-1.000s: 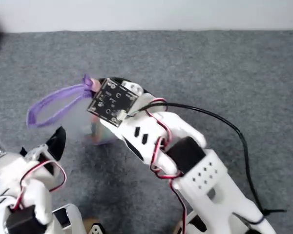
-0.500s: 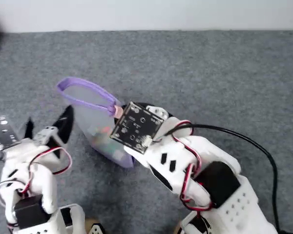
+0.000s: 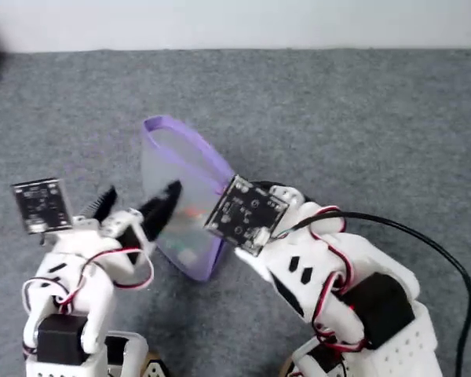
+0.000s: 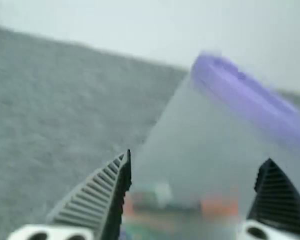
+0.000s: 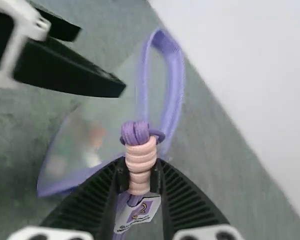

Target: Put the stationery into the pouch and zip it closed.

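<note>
My right gripper [image 5: 139, 169] is clamped on the zip pull [image 5: 138, 156], a pink coiled cord topped with a purple knot, which sits squeezed between the two black fingers. From that pull the pouch [image 3: 180, 166] stands up on edge over the grey table [image 3: 337, 118], its clear side turned toward my left arm and its purple zip edge [image 3: 190, 146] running along the top. I cannot tell whether its lower corner rests on the table. In my right wrist view the two purple sides of the zip stand apart in a narrow loop beyond the knot. The stationery [image 4: 190, 205] lies inside, low in the pouch, showing as blurred orange, green and white shapes through the plastic. My left gripper [image 3: 139, 196] is spread wide, with the pouch's clear side just ahead between the two fingers. One finger lies in front of the pouch in the high view, and I cannot tell whether it touches.
</note>
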Tool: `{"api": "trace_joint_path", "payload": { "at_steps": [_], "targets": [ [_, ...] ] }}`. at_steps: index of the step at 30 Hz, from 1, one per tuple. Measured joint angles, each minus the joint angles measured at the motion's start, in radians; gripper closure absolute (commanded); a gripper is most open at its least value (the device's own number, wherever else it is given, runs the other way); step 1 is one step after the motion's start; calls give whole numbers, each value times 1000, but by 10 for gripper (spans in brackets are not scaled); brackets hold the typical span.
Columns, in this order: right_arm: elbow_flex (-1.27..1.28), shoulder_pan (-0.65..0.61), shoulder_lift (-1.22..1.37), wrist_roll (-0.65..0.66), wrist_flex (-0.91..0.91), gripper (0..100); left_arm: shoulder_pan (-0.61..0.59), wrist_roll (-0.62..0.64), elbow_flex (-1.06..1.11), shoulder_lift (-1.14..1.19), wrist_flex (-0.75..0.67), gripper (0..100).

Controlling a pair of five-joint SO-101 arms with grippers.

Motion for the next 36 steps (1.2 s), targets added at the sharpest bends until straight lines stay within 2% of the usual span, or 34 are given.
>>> {"api": "trace_joint_path", "payload": {
  "at_steps": [9, 12, 15, 19, 30, 36],
  "targets": [
    [-2, 38, 0, 0, 133, 991, 250, 63, -44, 0, 262, 622],
    [-2, 38, 0, -2, 135, 991, 348, 104, -64, -6, 302, 622],
    [-2, 38, 0, -38, 135, 991, 390, 130, -64, -6, 307, 622],
    [-2, 38, 0, -75, 176, 991, 400, 133, -55, -6, 279, 622],
    [-35, 38, -5, -265, 193, 991, 399, 133, 130, -3, 54, 622],
    [-63, 37, -5, -358, 193, 991, 399, 133, 239, 5, -20, 622]
  ]
}}
